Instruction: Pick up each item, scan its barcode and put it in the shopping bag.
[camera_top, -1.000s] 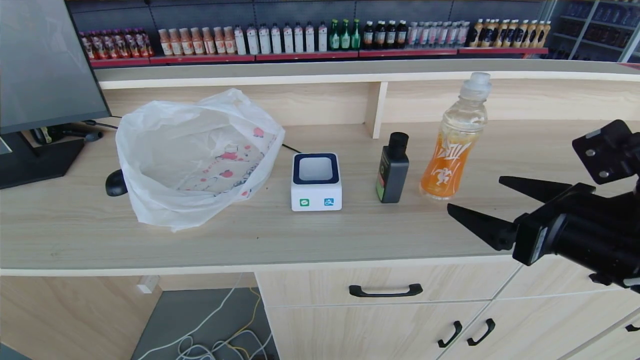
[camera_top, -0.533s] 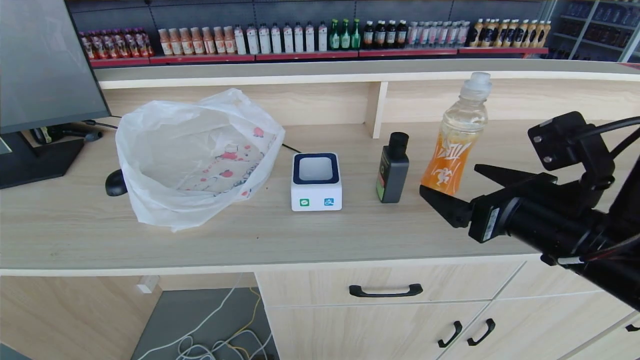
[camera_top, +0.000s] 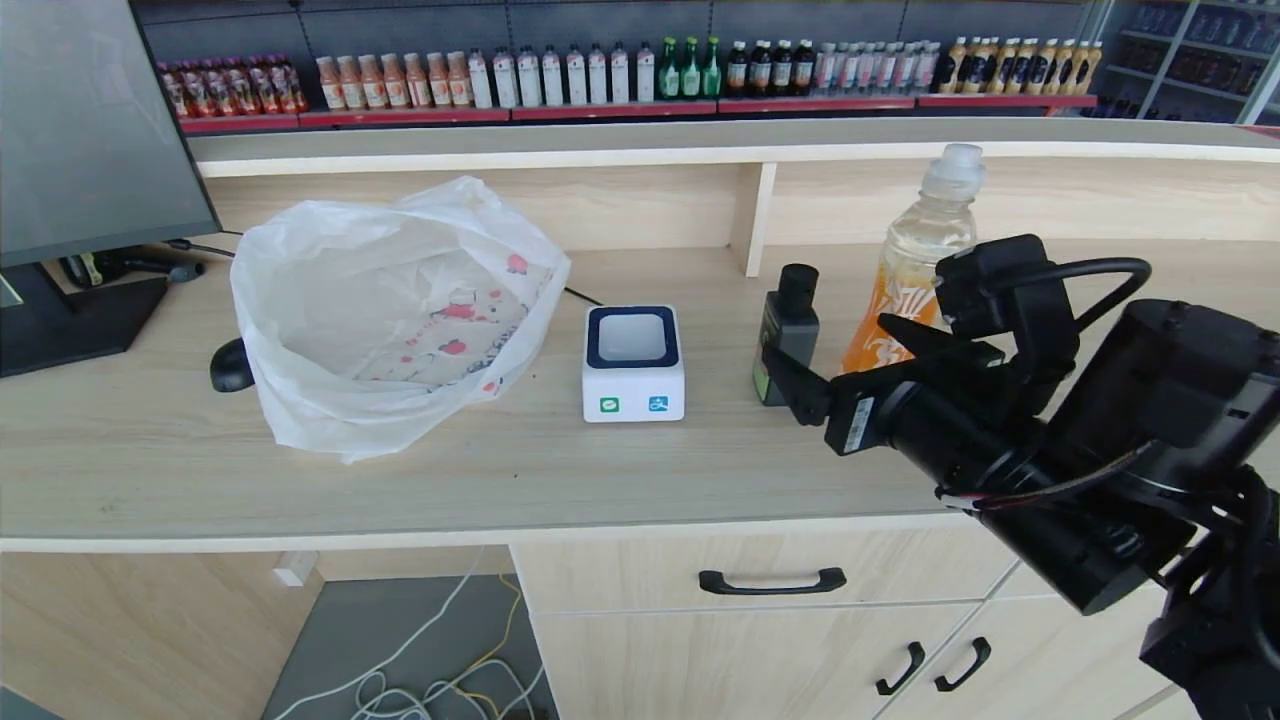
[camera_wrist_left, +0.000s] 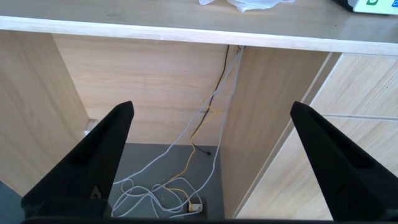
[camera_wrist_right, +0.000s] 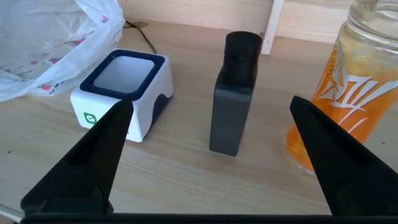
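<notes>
The right claw (camera_top: 828, 340) hangs wide open just in front of the black bottle (camera_top: 790, 315). This bottle stands upright on the surface (camera_top: 500, 470), between the scanner (camera_top: 632, 365) and the orange bottle (camera_top: 925, 240). The shopping bag (camera_top: 390, 300) lies open toward the left edge. The left claw (camera_wrist_left: 211, 109), also wide open, is above and in front of the front edge.

On the wooden counter (camera_top: 500, 470) stand, apart, a shopping bag (camera_top: 390, 310), white scanner (camera_top: 633, 365), black bottle (camera_top: 790, 320) — orange drink bottle (camera_top: 915, 250).

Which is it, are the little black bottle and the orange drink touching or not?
Apart. The right wrist view shows a strip of bare counter between the black bottle and the orange drink.
</notes>
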